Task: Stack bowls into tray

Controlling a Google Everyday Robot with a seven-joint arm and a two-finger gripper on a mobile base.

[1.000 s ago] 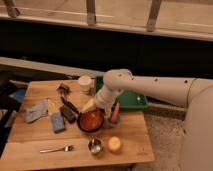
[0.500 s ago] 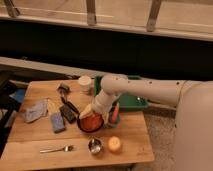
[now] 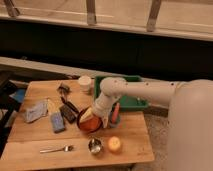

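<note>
gripper down at the orange-red bowl, jaws wide, nothing held; bowl sits mid-table, just near-left of the green tray; glossy and rigid, probably slippery; I'd pinch the rim wall, one finger inside; purple bowl not visible.

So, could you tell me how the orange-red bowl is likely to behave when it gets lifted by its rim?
The orange-red bowl looks glossy, so it may be slippery in a rim pinch. It seems rigid and should keep its shape. Held on one side only, it would probably tilt. The end effector is right at the bowl, on the wooden table.
</note>
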